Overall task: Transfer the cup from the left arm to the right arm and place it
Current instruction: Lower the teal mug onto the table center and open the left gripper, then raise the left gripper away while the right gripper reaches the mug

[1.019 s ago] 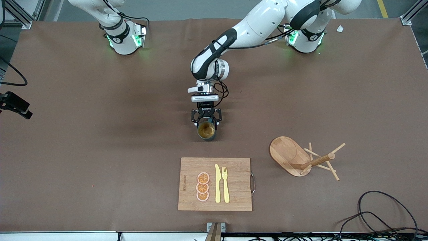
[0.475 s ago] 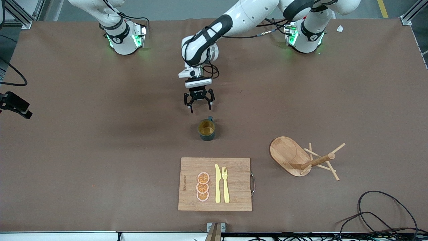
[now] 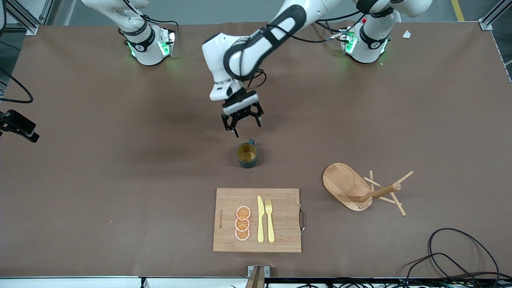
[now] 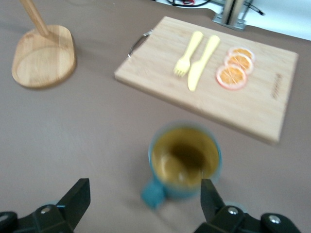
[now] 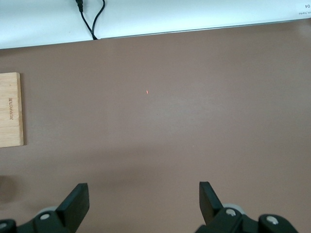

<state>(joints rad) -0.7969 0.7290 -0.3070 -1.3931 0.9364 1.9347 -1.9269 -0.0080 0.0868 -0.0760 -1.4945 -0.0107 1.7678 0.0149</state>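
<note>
The cup [image 3: 247, 155], a small dark teal mug with a yellowish inside, stands upright on the brown table, farther from the front camera than the cutting board. Its handle [image 4: 153, 191] points toward the robots' bases. My left gripper [image 3: 245, 127] hangs open and empty over the bare table just beside that handle. In the left wrist view the cup [image 4: 184, 160] sits just ahead of the left gripper [image 4: 143, 189], not between its fingers. My right gripper [image 5: 143, 194] is open over bare table, and the right arm waits near its base.
A wooden cutting board [image 3: 284, 200] carries a yellow knife [image 3: 260, 220], a fork [image 3: 270, 220] and three orange slices [image 3: 242, 223]. An upright wooden mug rack [image 3: 352, 186] stands toward the left arm's end. Black cables [image 3: 460, 252] curl at the near corner.
The left gripper was down around the cup; it has lifted off and drawn back toward the bases, turning markedly. The cup stays standing where it was.
</note>
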